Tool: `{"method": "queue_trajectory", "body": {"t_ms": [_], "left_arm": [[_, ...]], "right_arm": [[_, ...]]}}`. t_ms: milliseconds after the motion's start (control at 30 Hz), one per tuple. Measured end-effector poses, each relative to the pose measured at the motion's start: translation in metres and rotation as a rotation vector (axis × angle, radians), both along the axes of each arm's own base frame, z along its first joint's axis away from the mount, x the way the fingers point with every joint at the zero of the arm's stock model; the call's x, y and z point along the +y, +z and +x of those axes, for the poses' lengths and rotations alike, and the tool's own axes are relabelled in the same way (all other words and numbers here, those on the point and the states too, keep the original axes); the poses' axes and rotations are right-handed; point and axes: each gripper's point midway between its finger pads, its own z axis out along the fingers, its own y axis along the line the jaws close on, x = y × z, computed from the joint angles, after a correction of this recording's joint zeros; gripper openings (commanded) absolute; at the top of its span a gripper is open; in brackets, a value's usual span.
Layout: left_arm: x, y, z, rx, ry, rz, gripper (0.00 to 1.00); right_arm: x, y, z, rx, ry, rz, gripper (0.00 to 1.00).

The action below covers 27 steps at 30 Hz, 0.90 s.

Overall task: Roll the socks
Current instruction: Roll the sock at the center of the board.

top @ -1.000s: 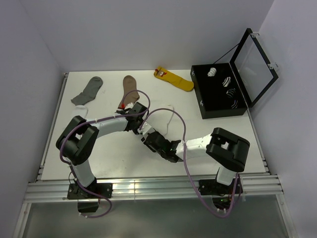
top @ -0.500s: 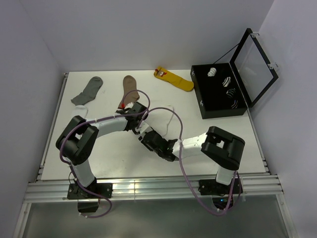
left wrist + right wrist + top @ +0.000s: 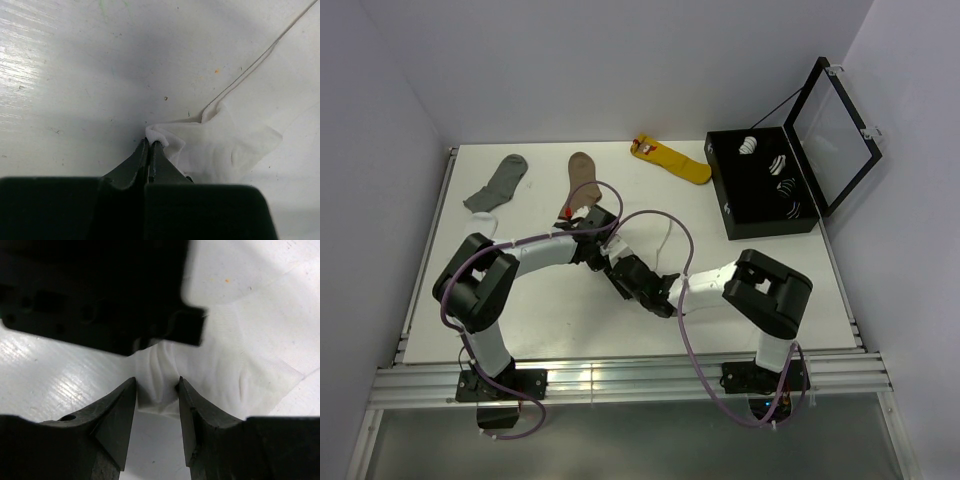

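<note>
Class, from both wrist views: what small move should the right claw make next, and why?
Probably close the right claw on the white sock: its open jaws straddle a raised fold, while the shut left claw pinches the sock's edge.

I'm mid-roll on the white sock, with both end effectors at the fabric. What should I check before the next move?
1. Left end effector pinching the white sock: ok, its jaws are shut on the sock's edge.
2. Right end effector placed over the fold: ok, it is open with fabric between its fingers.
3. Right fingers touching the fabric: cannot tell.
4. Clearance between the two end effectors: not ok, they are very close, so move slowly.
5. Box lid open for the finished roll: ok.
</note>
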Motion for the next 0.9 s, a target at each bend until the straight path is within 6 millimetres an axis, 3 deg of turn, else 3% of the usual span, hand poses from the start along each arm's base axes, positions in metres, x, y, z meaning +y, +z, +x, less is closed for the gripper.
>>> {"method": "queue_trajectory", "body": {"t_ms": [233,533,633,767,800,900], "left_arm": [[0.000,0.000,0.000,-0.002,-0.007,0.003,0.00],[0.000,0.001,0.001,-0.004,-0.009,0.003,0.02],[0.000,0.002,0.002,-0.004,-0.002,0.000,0.07],[0.000,0.004,0.002,-0.004,0.019,-0.013,0.24],[0.001,0.005,0.002,-0.008,0.026,-0.018,0.40],[0.011,0.009,-0.006,-0.018,0.063,-0.026,0.60]], "right_arm": [[-0.001,-0.001,0.005,0.064,-0.017,0.030,0.43],[-0.006,-0.002,0.008,0.101,-0.027,0.023,0.03],[-0.005,-0.002,0.007,0.109,-0.022,0.023,0.00],[-0.001,-0.001,0.002,0.146,0.007,0.043,0.00],[0.000,-0.001,0.000,0.161,0.020,0.052,0.00],[0.004,0.000,-0.004,0.230,0.027,0.116,0.00]]}}
